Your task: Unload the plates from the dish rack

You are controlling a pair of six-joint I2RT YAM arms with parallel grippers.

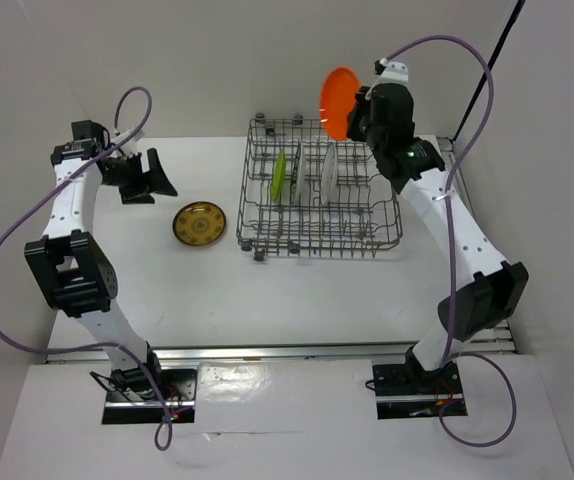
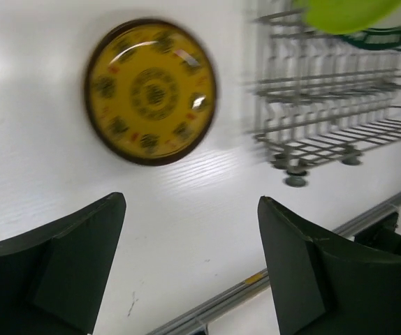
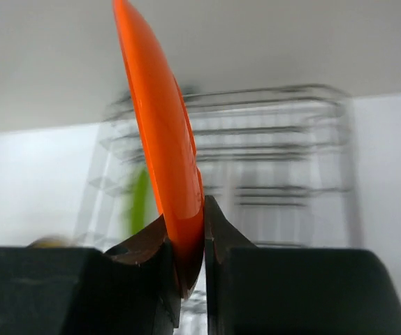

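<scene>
Right pincer (image 3: 190,244): jaws almost shut, clamped on the lower rim of the orange plate (image 3: 160,139). The plate is upright and seen edge-on from the wrist, plain glossy orange, held in the air above the 12 o'clock side of the dish rack (image 1: 319,249).

Left pincer (image 2: 190,237): jaws wide apart, nothing between them. It hovers over the tabletop (image 1: 267,300) at 10 o'clock of the amber patterned plate (image 1: 200,223).

The amber patterned plate lies flat near the rack's 9 o'clock side. The lime green plate (image 1: 279,174) and a white plate (image 1: 329,175) stand on edge in the rack.
</scene>
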